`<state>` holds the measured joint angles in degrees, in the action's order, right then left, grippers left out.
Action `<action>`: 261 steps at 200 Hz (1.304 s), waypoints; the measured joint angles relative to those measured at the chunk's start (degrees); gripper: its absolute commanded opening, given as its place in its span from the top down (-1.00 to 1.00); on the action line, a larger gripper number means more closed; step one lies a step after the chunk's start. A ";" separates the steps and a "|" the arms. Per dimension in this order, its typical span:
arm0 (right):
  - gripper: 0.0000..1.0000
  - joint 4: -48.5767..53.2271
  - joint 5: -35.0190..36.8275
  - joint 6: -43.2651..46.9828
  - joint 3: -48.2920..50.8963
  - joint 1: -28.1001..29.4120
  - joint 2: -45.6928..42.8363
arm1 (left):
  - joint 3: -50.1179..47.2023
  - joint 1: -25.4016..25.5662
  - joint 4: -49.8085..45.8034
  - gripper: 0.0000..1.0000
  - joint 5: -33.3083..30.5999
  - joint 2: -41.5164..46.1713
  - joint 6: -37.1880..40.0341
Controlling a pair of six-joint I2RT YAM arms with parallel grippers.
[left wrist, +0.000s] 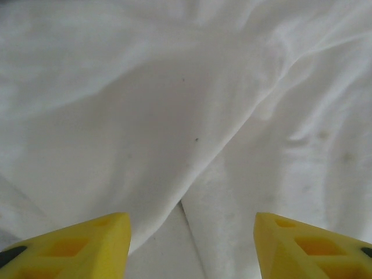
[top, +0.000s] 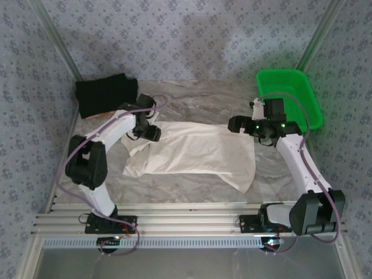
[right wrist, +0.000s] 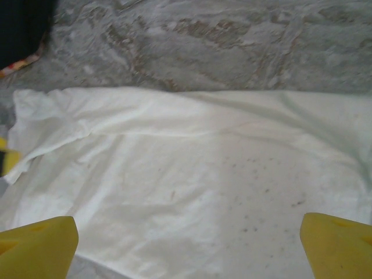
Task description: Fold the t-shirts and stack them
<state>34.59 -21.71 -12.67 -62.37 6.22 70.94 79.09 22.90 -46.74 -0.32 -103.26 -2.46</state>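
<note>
The cream-white t-shirt point(top: 197, 154) lies partly folded across the middle of the table, with its left end rumpled. My left gripper point(top: 152, 132) hovers over its upper left part. In the left wrist view the yellow fingers point(left wrist: 87, 247) stand apart over folds of white cloth point(left wrist: 174, 116), and nothing is between them. My right gripper point(top: 235, 124) is at the shirt's upper right edge, wide open above the white cloth point(right wrist: 192, 174). The black t-shirt point(top: 106, 95) lies folded at the back left. Its dark corner point(right wrist: 20, 29) has an orange bit.
A green mesh basket point(top: 289, 96) stands at the back right, just behind my right arm. Bare marble tabletop point(top: 197, 96) stretches behind the white shirt. Patterned walls close the table in on three sides.
</note>
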 measured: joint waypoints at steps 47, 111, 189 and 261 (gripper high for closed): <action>-1.00 0.70 -2.19 -0.63 1.42 1.22 -1.31 | 2.12 3.21 0.42 0.13 -6.03 -7.10 3.82; -1.00 1.20 -3.58 -1.70 2.62 1.22 -1.31 | 4.76 4.02 2.91 0.43 -12.66 -13.18 6.56; -1.00 1.22 -3.61 -2.14 2.97 1.46 -1.31 | 7.30 4.00 2.73 0.78 -13.11 -13.38 10.10; -1.00 1.18 -3.61 -2.14 3.21 2.43 -1.07 | 17.00 -0.17 -5.84 0.83 0.74 -14.75 13.42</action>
<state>35.77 -25.32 -14.81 -59.16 8.64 69.87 96.09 22.72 -52.58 0.43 -118.02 10.96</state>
